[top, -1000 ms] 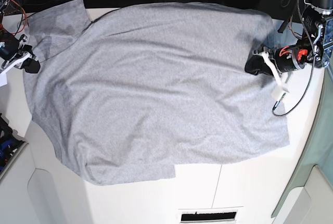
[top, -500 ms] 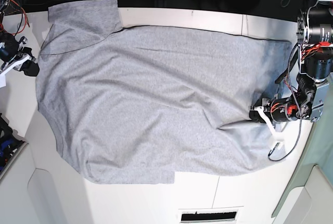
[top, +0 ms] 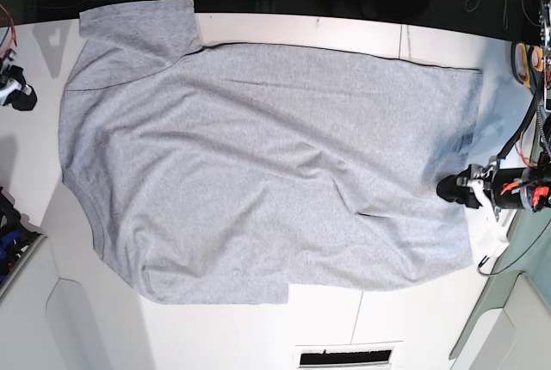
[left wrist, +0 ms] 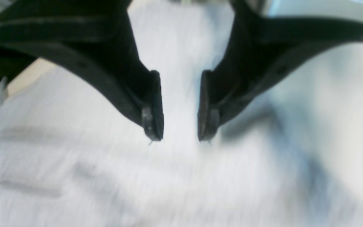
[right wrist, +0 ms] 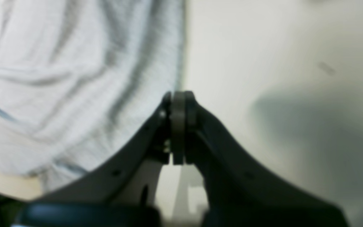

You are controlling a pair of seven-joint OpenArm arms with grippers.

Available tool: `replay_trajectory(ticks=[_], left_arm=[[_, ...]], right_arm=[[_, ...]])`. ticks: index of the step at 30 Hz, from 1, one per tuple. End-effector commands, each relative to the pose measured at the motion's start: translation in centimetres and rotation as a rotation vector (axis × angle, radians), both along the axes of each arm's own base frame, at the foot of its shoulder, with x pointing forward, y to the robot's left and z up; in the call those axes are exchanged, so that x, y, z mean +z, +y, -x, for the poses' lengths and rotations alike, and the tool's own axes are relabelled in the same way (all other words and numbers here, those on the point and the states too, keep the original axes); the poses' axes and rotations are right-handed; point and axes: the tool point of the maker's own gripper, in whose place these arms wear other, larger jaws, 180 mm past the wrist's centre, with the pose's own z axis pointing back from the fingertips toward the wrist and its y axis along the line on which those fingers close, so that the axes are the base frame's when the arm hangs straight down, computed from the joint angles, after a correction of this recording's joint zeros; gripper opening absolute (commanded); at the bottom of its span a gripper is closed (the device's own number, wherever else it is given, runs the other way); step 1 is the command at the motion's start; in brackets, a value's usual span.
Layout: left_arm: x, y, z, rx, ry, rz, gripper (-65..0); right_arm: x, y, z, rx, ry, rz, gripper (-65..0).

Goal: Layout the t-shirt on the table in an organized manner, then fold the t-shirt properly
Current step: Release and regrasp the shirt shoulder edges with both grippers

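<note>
Base view: left end effector [top: 449,189] reaches in low from the right edge, tip at the t-shirt's [top: 258,163] right hem. Left wrist view shows its jaws parted with nothing between them, grey fabric just below. Right end effector [top: 26,97] sits at the far left, off the shirt, jaws pressed together and empty. Shirt lies spread flat across the tabletop [top: 413,318], one sleeve at top left. Bare white strip along the front and right edges.
</note>
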Motion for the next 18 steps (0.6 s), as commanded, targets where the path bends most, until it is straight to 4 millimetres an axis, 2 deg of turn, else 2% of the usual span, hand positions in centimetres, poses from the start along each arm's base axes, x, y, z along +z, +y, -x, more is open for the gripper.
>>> replay_trajectory(ticks=[1, 3, 5, 9, 11, 15, 18], left_arm=[[1.8, 0.5, -0.4, -0.011, -0.047, 0.008, -42.5], [1.8, -0.1, 1.2, -0.046, -0.027, 0.024, -42.5], [1.5, -1.5, 2.8, -0.097, -0.016, 0.038, -42.5], [0.7, -4.5, 6.3, -0.2, -0.011, 0.045, -42.4], [0.0, -5.1, 7.8, -0.221, 0.005, 0.041, -41.7], [-0.7, -4.3, 8.9, -0.147, 0.0, 0.065, -31.0], [-0.4, -2.7, 9.1, -0.055, -0.026, 0.087, -30.3]], right_arm=[[1.2, -1.0, -0.2, 0.011, -0.022, 0.024, -62.0], [0.6, -1.5, 1.4, 0.016, 0.021, 0.039, -49.3], [0.0, -1.8, 2.9, 0.018, 0.058, 0.045, -41.5], [-1.1, -1.1, 5.6, 0.04, 0.106, 0.017, -40.6], [-1.7, -0.9, 6.7, 0.05, 0.133, 0.015, -40.6], [-2.3, 0.0, 7.2, 0.085, 0.161, 0.013, -40.5], [-3.2, 1.4, 7.5, 0.129, 0.188, -0.002, -37.3]])
